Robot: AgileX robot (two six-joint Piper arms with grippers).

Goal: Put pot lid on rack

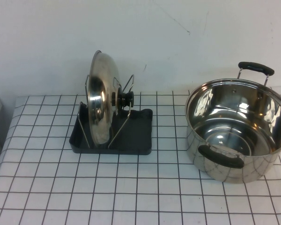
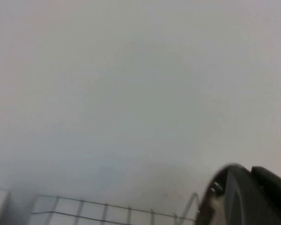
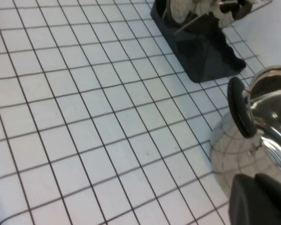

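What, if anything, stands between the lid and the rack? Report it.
Nothing visible. The lid already stands on edge in the rack, between its wire loops. Neither the left gripper nor the right gripper shows in the high view.

Left wrist view faces wall; right wrist shares rack (image 1: 113,135), pot (image 1: 236,133)

The pot lid (image 1: 101,105) is polished mirror-bright steel with a matt black knob (image 1: 127,99). The rack (image 1: 131,137) is dull dark grey plastic with thin shiny wire loops (image 1: 128,84). The pot (image 1: 236,129) is glossy reflective steel; its 2 handles (image 1: 221,157) look like matt black plastic. The tabletop (image 1: 61,187) is smooth white, gridded with dark lines.
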